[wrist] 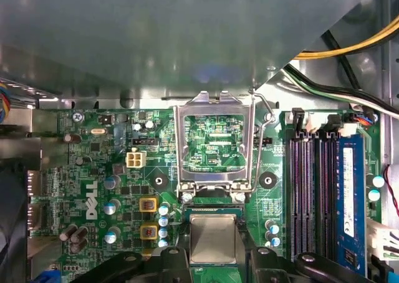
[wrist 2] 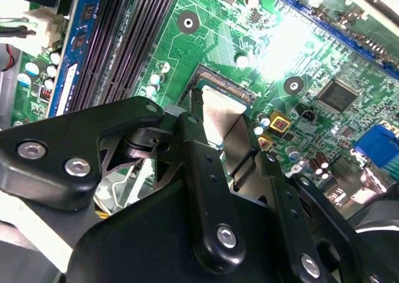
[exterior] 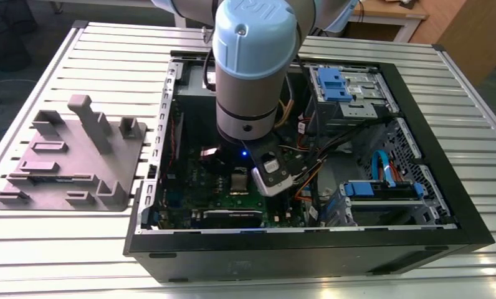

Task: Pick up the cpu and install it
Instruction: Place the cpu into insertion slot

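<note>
The cpu [wrist: 213,233], a small silvery square, sits between the black fingers [wrist: 167,259] of my gripper [wrist: 213,253], which is shut on it. It hangs right over the motherboard's socket [wrist 2: 225,85], whose gold contacts show just past the chip's [wrist 2: 218,111] edge; I cannot tell whether it touches them. The hinged silver socket frame [wrist: 215,143] stands flipped open beyond the socket, its wire lever [wrist: 260,139] raised beside it. In the exterior view the gripper [exterior: 265,175] reaches down into the open computer case [exterior: 447,205] over the green board [exterior: 231,199].
Black memory slots [wrist: 308,189] and a blue module [wrist: 349,196] run beside the socket. Cable bundles [exterior: 314,156] and blue drive brackets [exterior: 335,84] crowd the exterior view's right of the case. A grey holder tray [exterior: 73,156] lies on the slatted table [exterior: 65,249].
</note>
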You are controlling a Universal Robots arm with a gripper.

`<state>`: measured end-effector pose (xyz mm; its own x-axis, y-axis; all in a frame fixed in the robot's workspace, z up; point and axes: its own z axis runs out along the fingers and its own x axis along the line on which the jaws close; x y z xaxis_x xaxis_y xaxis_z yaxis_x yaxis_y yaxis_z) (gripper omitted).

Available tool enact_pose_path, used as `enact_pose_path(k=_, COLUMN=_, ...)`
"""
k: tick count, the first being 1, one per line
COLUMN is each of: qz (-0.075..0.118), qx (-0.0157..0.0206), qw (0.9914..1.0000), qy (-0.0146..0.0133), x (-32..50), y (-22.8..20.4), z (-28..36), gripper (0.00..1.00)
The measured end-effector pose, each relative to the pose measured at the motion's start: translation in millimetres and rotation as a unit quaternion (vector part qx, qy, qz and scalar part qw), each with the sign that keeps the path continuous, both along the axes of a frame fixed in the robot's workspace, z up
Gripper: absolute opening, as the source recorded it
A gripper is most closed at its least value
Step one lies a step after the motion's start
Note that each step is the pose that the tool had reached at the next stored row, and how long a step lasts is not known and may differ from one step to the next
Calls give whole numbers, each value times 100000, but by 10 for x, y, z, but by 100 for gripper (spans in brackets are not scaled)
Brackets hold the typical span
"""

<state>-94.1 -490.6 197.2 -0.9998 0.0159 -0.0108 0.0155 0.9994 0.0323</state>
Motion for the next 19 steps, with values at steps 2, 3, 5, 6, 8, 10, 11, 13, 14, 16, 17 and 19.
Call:
enact_pose_path(k=2, qz=10, qx=-17, qw=100000, qy=10, x=1, y=-11, z=-3, gripper=38)
enact_pose_path(k=3, qz=3, qx=-15, qw=100000, qy=8, x=0, y=-16, z=-4, gripper=38)
enact_pose_path(k=5, qz=-7, qx=-4, qw=100000, qy=3, x=0, y=-18, z=-8, gripper=38)
enact_pose_path(k=6, qz=-5, qx=-6, qw=100000, qy=2, x=0, y=-18, z=-12, gripper=38)
enact_pose_path(k=8, qz=0, qx=-5, qw=100000, qy=1, x=0, y=-19, z=-19, gripper=38)
enact_pose_path(k=10, qz=1, qx=-14, qw=100000, qy=7, x=2, y=-19, z=-26, gripper=38)
enact_pose_path(k=11, qz=0, qx=-21, qw=100000, qy=11, x=3, y=-19, z=-26, gripper=38)
enact_pose_path(k=13, qz=-2, qx=-21, qw=100000, qy=12, x=2, y=-19, z=-27, gripper=38)
enact_pose_path(k=14, qz=0, qx=-9, qw=100000, qy=4, x=3, y=-19, z=-29, gripper=38)
enact_pose_path(k=16, qz=1, qx=-10, qw=100000, qy=4, x=7, y=-19, z=-31, gripper=38)
enact_pose_path(k=17, qz=0, qx=-14, qw=100000, qy=6, x=8, y=-19, z=-31, gripper=38)
enact_pose_path(k=19, qz=0, qx=-9, qw=100000, qy=4, x=10, y=-19, z=-34, gripper=38)
